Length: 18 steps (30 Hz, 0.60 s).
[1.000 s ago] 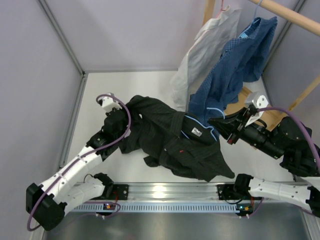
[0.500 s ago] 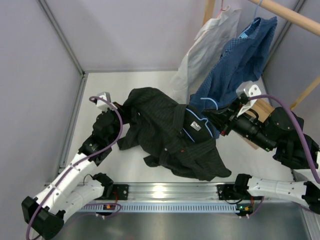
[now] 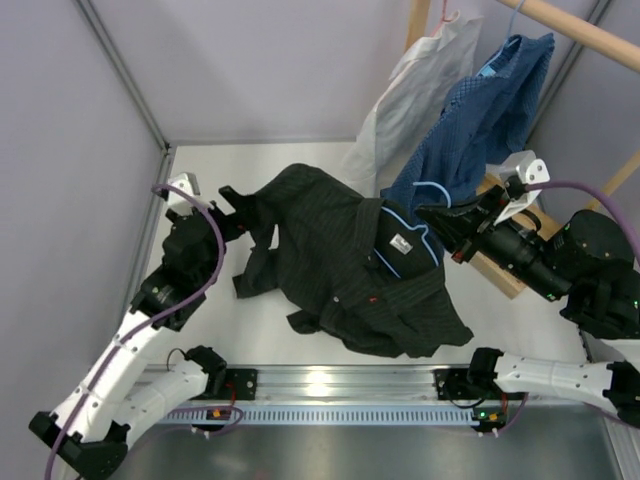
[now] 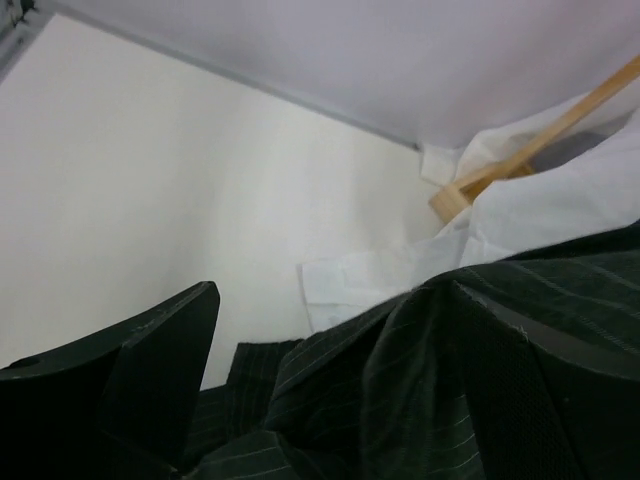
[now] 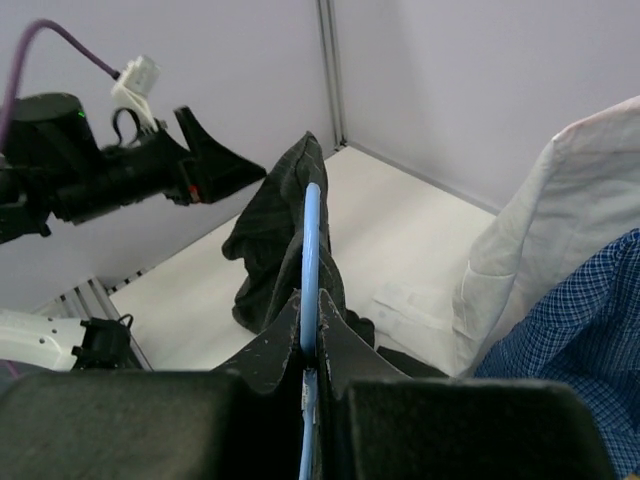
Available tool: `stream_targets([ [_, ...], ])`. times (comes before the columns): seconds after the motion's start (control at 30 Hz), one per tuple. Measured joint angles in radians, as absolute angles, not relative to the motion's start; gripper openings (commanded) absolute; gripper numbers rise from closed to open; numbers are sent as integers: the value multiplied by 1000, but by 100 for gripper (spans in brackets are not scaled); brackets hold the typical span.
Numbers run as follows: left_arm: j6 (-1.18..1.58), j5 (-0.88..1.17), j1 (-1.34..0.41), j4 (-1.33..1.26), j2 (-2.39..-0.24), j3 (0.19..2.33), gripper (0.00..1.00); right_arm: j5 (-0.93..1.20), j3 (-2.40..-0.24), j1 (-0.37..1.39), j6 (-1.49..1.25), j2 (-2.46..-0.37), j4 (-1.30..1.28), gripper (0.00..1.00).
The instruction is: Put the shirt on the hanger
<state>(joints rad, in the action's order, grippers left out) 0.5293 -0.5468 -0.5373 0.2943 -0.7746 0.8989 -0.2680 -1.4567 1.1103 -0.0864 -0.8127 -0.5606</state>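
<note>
Shirt (image 3: 340, 270) hangs above worktop (image 3: 260, 170), light-blue hanger (image 5: 311, 260) inside collar. Right gripper (image 5: 308, 345) pinches hanger wire. Left gripper (image 3: 235, 205) spread at far-left fabric edge. Best: close there, draw fabric slowly over hanger end.

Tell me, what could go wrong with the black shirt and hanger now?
The hanger is a thin wire pinched by the right fingers; it might twist under the shirt. The left fingers are open, so nothing holds the shirt there and it could slip off. The blue shirt hangs close and might snag.
</note>
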Motion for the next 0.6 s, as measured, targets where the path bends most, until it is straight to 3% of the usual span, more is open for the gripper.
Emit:
stream_targets([
  [0.1,456,-459,-536,296,-743,978,90,-269,-1475,1110,-87,-818,-567,0],
  [0.17,377,-289,-535,274,-735,1042,91,-269,-1475,1110,-89,-825,-580,0],
  [0.43,75,743,-537,191,-1047,1437,96,-160,-1438,1110,-89,-819,-678,0],
  [0.6,32,1100,-546,212,-1219,1472,97,-31,-1418,1110,-83,-778,-731,0],
])
